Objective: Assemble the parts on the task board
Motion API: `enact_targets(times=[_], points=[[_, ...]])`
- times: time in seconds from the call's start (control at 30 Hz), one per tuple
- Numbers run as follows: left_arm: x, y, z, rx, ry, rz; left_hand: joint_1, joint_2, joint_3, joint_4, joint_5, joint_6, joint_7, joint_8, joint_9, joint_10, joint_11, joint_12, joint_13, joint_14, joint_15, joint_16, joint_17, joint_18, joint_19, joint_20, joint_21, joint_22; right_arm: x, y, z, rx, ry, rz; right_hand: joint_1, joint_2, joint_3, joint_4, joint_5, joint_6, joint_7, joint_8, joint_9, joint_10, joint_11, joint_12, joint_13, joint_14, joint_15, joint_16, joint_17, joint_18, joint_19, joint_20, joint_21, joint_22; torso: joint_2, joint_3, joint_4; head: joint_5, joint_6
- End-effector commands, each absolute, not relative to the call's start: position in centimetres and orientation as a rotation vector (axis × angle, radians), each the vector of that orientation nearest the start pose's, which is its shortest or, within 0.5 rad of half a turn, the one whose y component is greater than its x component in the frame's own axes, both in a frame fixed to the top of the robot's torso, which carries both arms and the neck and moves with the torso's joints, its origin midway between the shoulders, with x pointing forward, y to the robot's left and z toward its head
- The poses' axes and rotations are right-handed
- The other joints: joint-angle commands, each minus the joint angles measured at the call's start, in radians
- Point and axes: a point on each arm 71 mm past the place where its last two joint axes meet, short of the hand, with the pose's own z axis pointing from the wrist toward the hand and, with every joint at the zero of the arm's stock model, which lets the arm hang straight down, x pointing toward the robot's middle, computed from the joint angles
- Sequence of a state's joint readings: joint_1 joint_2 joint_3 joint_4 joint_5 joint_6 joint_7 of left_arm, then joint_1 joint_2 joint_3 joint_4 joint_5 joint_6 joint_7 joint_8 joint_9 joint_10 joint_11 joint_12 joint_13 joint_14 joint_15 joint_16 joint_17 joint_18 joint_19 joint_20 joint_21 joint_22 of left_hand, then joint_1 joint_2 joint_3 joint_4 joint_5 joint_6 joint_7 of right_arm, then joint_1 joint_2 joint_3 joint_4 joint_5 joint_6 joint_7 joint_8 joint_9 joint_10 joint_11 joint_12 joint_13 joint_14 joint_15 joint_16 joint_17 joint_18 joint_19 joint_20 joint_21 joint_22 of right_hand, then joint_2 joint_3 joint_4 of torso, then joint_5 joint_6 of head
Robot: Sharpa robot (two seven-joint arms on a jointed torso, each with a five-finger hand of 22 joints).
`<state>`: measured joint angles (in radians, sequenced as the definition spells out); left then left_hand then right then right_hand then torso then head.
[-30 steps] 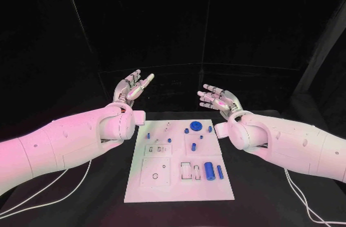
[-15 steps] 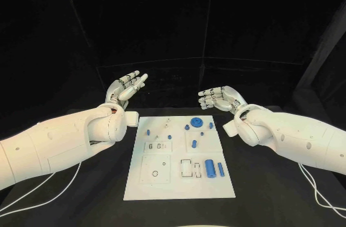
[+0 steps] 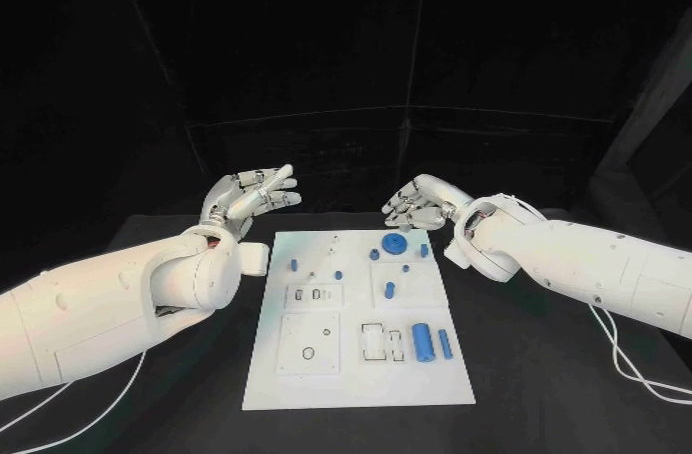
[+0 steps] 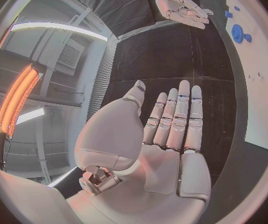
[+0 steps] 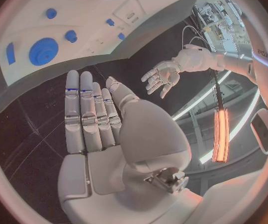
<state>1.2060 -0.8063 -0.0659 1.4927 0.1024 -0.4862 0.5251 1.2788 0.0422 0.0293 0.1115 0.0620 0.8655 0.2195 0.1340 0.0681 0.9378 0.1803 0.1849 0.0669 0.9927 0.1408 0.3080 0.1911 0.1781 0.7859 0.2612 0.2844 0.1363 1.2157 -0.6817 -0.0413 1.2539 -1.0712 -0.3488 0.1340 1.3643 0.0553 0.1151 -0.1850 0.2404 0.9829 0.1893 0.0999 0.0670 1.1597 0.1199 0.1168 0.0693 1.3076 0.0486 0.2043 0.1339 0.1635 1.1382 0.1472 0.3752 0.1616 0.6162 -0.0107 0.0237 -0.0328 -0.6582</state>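
Risk at this moment lay mostly in the approach, since neither hand held anything. On the black table (image 3: 577, 374) the flat white rectangular task board (image 3: 289, 384) lay between the two white arms, apart from both hands. The silver many-fingered left hand (image 3: 248, 196) was raised beyond the board's far left corner, its fingers (image 4: 182, 109) straight and side by side with the thumb set off. The silver right hand (image 3: 421, 204) hovered just beyond the far right corner, fingers (image 5: 84, 109) likewise extended together and empty. Nearest it stood the round blue toothed gear (image 3: 392, 242), with small blue pegs (image 3: 423, 249) close by; a larger blue cylinder (image 3: 421, 340) lay nearer the robot. I judged that a broad hand coming down on the gear could knock the neighbouring pegs loose, because they sat so tightly grouped. A light board might also slide under a sideways push, and small smooth parts could slip from a loose pinch.
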Motion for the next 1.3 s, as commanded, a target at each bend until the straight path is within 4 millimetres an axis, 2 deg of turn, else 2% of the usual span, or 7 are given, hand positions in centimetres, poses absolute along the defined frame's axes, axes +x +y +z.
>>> enact_targets(times=[0.03, 0.2, 0.37, 0.6, 0.7, 1.03, 1.3], points=[[49.3, 20.9, -18.0, -1.178, 1.249, -1.5, 0.004, 0.01, -0.006, -0.006, 0.005, 0.015, -0.001, -0.001, -0.001, 0.018, -0.004, -0.003, 0.0, 0.014, -0.004, 0.004, 0.008, 0.008, 0.015, -0.004, 0.007, -0.003, 53.5, -18.8, -18.7, -0.093, 1.642, 0.705, -0.021, -0.039, 0.032, -0.005, 0.02, 0.061, -0.031, -0.007, 0.0, 0.097, -0.045, -0.009, 0.004, 0.198, -0.059, 0.121, 0.1, 0.019, 0.123, -0.061, 0.163, 0.087, 0.025, -0.0039, 0.0107, -0.002, 0.009], [48.6, 20.4, -17.7, -1.18, 1.268, -1.522, 0.012, 0.003, -0.021, -0.019, 0.004, 0.023, 0.0, -0.01, -0.003, 0.028, -0.002, -0.016, 0.0, -0.011, 0.002, -0.02, 0.011, 0.006, 0.02, -0.002, -0.002, -0.01, 53.7, -17.9, -18.3, -0.207, 1.644, 0.62, -0.05, -0.061, 0.07, 0.008, -0.011, 0.052, -0.031, -0.033, -0.001, 0.069, -0.045, -0.053, -0.003, 0.201, -0.062, 0.289, 0.22, 0.016, 0.149, -0.071, 0.262, 0.147, 0.047, -0.0055, 0.0185, 0.003, 0.02], [48.0, 20.1, -17.5, -1.179, 1.278, -1.541, 0.02, 0.002, -0.027, -0.028, 0.003, 0.023, 0.002, -0.016, -0.003, 0.028, 0.0, -0.024, -0.001, -0.022, 0.005, -0.031, 0.012, 0.005, 0.019, 0.0, -0.008, -0.014, 53.8, -17.0, -18.0, -0.29, 1.66, 0.558, -0.063, -0.085, 0.106, 0.018, -0.033, 0.028, -0.034, -0.036, -0.001, 0.017, -0.038, -0.054, -0.004, 0.198, -0.06, 0.462, 0.36, 0.015, 0.145, -0.068, 0.355, 0.209, 0.065, -0.0071, 0.0234, -0.006, 0.022], [47.3, 19.8, -17.3, -1.181, 1.292, -1.557, 0.023, 0.001, -0.037, -0.033, 0.0, 0.017, 0.009, -0.026, -0.004, 0.021, 0.005, -0.035, -0.002, -0.026, 0.008, -0.038, 0.014, 0.005, 0.02, 0.002, -0.012, -0.017, 53.7, -16.1, -18.0, -0.357, 1.695, 0.511, -0.065, -0.109, 0.15, 0.041, -0.046, 0.007, -0.042, -0.034, 0.0, -0.002, -0.037, -0.051, -0.002, 0.187, -0.06, 0.719, 0.62, -0.011, 0.151, -0.059, 0.586, 0.459, 0.084, -0.0071, 0.0278, -0.014, 0.025], [47.2, 19.8, -17.2, -1.182, 1.295, -1.559, 0.023, 0.003, -0.044, -0.037, 0.001, 0.008, 0.016, -0.035, -0.004, 0.011, 0.01, -0.043, -0.003, -0.029, 0.011, -0.043, 0.017, 0.005, 0.021, 0.004, -0.016, -0.02, 53.7, -15.8, -18.1, -0.368, 1.703, 0.505, -0.067, -0.119, 0.163, 0.056, -0.048, 0.004, -0.039, -0.035, 0.0, -0.01, -0.033, -0.051, -0.002, 0.184, -0.056, 0.791, 0.692, -0.017, 0.149, -0.056, 0.655, 0.534, 0.094, -0.0048, 0.0283, -0.017, 0.029], [47.0, 19.7, -17.0, -1.181, 1.301, -1.565, 0.025, 0.004, -0.048, -0.039, 0.001, 0.004, 0.018, -0.04, -0.004, 0.005, 0.012, -0.046, -0.003, -0.031, 0.012, -0.047, 0.018, 0.005, 0.021, 0.005, -0.018, -0.022, 53.9, -15.6, -18.3, -0.375, 1.726, 0.488, -0.06, -0.129, 0.175, 0.067, -0.046, -0.004, -0.035, -0.035, 0.0, -0.032, -0.029, -0.052, -0.002, 0.178, -0.051, 0.842, 0.741, -0.02, 0.139, -0.051, 0.705, 0.585, 0.111, -0.0006, 0.0296, -0.016, 0.029], [47.2, 19.8, -17.1, -1.182, 1.301, -1.56, 0.025, 0.004, -0.048, -0.039, 0.001, 0.003, 0.019, -0.041, -0.004, 0.004, 0.013, -0.047, -0.003, -0.031, 0.013, -0.047, 0.019, 0.005, 0.021, 0.005, -0.018, -0.022, 54.0, -15.3, -18.4, -0.383, 1.74, 0.486, -0.054, -0.126, 0.186, 0.072, -0.043, -0.002, -0.034, -0.034, 0.001, -0.028, -0.028, -0.049, -0.001, 0.177, -0.05, 0.861, 0.758, -0.022, 0.136, -0.049, 0.724, 0.603, 0.115, 0.0024, 0.0305, -0.019, 0.023]])
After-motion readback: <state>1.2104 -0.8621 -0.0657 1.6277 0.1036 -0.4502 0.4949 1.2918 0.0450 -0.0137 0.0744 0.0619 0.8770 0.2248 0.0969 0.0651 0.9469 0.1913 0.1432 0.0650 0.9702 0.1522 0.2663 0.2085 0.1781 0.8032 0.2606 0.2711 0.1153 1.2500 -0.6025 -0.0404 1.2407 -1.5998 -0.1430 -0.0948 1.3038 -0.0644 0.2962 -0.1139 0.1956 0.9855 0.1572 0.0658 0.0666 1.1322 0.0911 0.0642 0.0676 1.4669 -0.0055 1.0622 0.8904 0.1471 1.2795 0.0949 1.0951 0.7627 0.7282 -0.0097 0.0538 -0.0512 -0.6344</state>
